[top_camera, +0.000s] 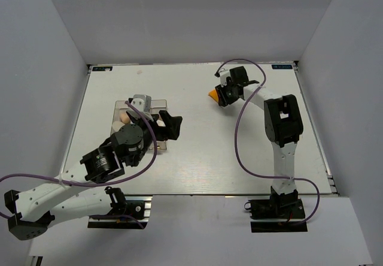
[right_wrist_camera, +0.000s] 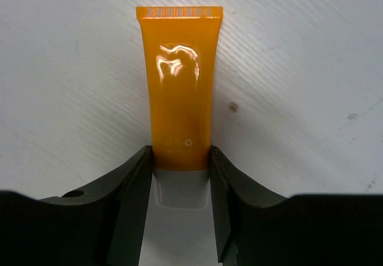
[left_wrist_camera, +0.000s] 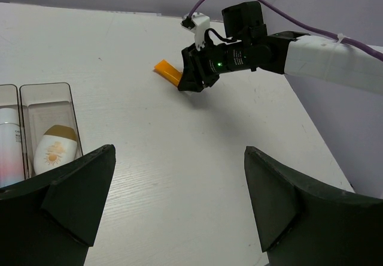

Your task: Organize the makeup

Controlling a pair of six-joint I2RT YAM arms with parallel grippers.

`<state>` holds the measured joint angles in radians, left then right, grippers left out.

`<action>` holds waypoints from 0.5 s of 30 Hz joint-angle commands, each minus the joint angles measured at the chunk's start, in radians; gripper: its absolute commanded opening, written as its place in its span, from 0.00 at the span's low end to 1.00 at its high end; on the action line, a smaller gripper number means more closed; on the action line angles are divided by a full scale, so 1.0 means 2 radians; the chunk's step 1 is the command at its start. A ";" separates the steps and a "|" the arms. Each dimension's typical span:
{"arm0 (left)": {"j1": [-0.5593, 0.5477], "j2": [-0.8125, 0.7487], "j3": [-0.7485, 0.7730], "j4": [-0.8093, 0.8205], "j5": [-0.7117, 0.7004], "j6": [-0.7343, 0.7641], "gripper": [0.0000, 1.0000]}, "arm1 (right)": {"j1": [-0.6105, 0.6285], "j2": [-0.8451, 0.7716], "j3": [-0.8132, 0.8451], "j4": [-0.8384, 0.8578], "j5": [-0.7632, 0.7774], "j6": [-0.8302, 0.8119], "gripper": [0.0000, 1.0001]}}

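My right gripper (top_camera: pixel 222 98) is shut on the orange tube (top_camera: pixel 212 93) at the far middle-right of the table. In the right wrist view the fingers (right_wrist_camera: pixel 139 176) clamp the tube's white cap (right_wrist_camera: pixel 182 188), and the orange body (right_wrist_camera: pixel 179 86) points away, low over the table. My left gripper (top_camera: pixel 170 125) is open and empty beside the right side of the clear organizer (top_camera: pixel 160 104). The left wrist view shows a white-and-gold bottle (left_wrist_camera: pixel 54 149) in one compartment and a white tube (left_wrist_camera: pixel 7 146) in the one to its left. A peach item (top_camera: pixel 122 117) shows in the organizer, half hidden by the left arm.
The left wrist view looks across bare white table towards my right gripper (left_wrist_camera: pixel 191 80) and the orange tube (left_wrist_camera: pixel 167 71). Grey walls enclose the table on three sides. A purple cable loops along each arm.
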<state>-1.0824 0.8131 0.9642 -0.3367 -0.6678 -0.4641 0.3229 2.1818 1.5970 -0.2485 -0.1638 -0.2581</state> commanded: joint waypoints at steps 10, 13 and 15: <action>-0.003 -0.002 0.013 0.018 0.013 0.013 0.98 | 0.045 -0.062 0.041 -0.049 -0.257 0.021 0.20; -0.003 -0.004 0.009 0.022 0.014 0.013 0.98 | 0.081 -0.070 0.040 -0.043 -0.292 0.055 0.19; -0.003 -0.004 0.006 0.024 0.014 0.013 0.98 | 0.094 -0.076 0.029 -0.012 -0.311 0.102 0.20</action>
<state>-1.0824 0.8154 0.9642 -0.3088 -0.6495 -0.4488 0.4553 2.1033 1.6279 -0.3336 -0.6373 -0.1783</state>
